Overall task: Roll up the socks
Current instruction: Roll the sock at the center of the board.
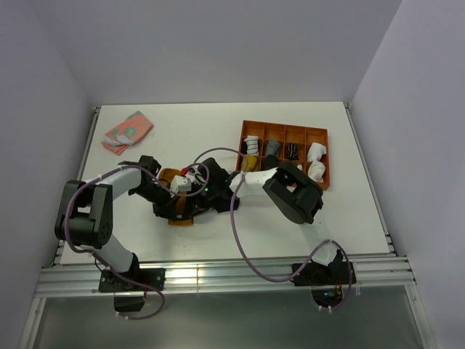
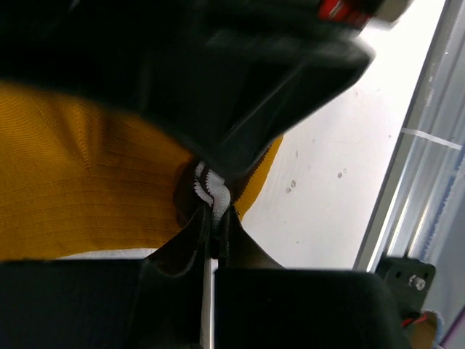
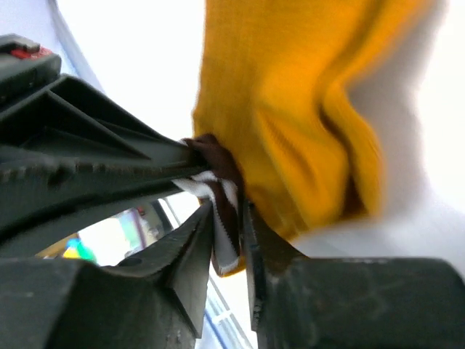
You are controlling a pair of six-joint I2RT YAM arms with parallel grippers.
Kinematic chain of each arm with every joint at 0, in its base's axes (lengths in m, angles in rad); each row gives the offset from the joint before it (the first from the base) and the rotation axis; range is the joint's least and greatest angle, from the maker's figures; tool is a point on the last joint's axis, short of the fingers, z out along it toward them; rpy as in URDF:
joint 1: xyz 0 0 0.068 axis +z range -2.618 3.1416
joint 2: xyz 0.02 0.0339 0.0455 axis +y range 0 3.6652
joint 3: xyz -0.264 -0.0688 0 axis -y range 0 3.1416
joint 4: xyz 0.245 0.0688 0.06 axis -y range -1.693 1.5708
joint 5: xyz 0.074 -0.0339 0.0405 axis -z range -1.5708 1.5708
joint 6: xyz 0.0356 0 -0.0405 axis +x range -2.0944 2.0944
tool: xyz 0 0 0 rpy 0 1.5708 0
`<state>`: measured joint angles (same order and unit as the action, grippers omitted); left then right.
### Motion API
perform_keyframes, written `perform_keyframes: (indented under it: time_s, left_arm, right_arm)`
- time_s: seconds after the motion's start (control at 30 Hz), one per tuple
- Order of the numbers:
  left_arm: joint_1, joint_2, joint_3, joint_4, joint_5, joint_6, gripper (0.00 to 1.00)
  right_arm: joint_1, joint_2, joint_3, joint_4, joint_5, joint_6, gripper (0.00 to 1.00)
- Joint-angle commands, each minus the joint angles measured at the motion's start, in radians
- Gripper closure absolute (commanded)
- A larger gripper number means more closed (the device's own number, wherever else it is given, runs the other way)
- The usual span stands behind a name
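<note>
Left of the tray (image 1: 283, 123), toward the table's near edge, the mustard sock (image 2: 87, 189) lies bunched. Its striped cuff (image 3: 218, 182) is nipped by one tool only: the left gripper (image 2: 213, 218) clamps it and the right gripper (image 3: 236, 225) is opening beside it, almost touching. White table (image 1: 203, 131) spreads behind them to the pale walls. A patterned cloth (image 1: 128, 131) sits well left of the tray.
</note>
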<state>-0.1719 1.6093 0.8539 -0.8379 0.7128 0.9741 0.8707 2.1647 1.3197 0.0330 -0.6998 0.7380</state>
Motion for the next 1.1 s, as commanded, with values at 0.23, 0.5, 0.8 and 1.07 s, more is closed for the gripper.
perform_keyframes:
  time_s: [0.23,0.5,0.8,1.07]
  left_arm:
    - [0.041,0.152,0.126,-0.136,-0.03,0.015,1.0]
    - [0.084,0.303,0.26,-0.303,-0.021,0.075,1.0]
    - [0.084,0.369,0.343,-0.386,-0.055,0.032,1.0]
    - [0.084,0.42,0.363,-0.402,-0.092,0.0,1.0]
  right_arm:
    - [-0.006,-0.276,-0.304,0.303,0.342,0.014,0.65]
    - [0.079,-0.402,-0.385,0.312,0.531,-0.144,0.65]
    - [0.206,-0.39,-0.28,0.219,0.628,-0.4,0.59]
    - [0.295,-0.35,-0.226,0.226,0.697,-0.569,0.53]
